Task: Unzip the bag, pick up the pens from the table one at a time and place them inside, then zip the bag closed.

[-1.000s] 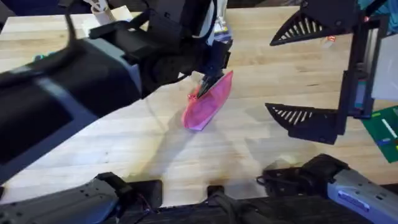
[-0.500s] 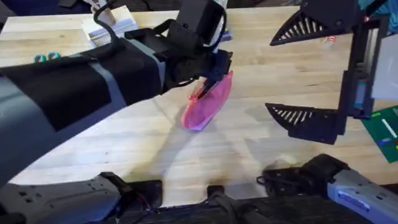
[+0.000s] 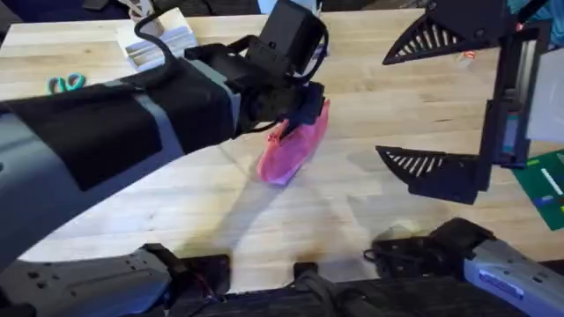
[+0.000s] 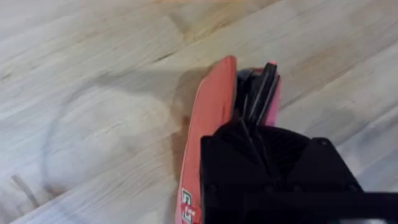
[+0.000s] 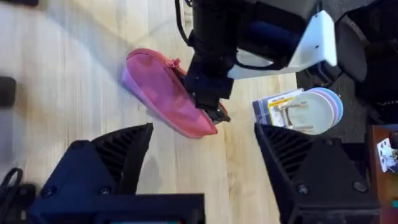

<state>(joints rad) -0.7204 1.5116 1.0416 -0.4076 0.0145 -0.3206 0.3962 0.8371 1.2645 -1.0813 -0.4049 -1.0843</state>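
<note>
The pink bag (image 3: 291, 150) lies slanted on the table (image 3: 370, 220), near its middle. My left gripper (image 3: 298, 113) is over the bag's far end, shut on a thin black pen (image 4: 263, 87). The pen's free end with a red tip pokes into the bag's (image 4: 211, 118) open slit. From the right wrist view the bag (image 5: 163, 93) shows its zipper pull (image 5: 176, 62) at one end, and the left gripper (image 5: 211, 111) stands at the other. My right gripper (image 3: 414, 104) hangs open and high at the right, apart from the bag, with nothing between its fingers (image 5: 112, 155).
Teal-handled scissors (image 3: 66, 84) lie at the far left. A white box stack (image 3: 159, 40) sits at the back left. A green mat (image 3: 546, 189) lies at the right edge. Plates and a small box (image 5: 305, 109) stand beyond the bag.
The left arm has swung a little lower and toward the bag's far end, keeping its hold on the pen. The bag and the right arm have stayed put.
</note>
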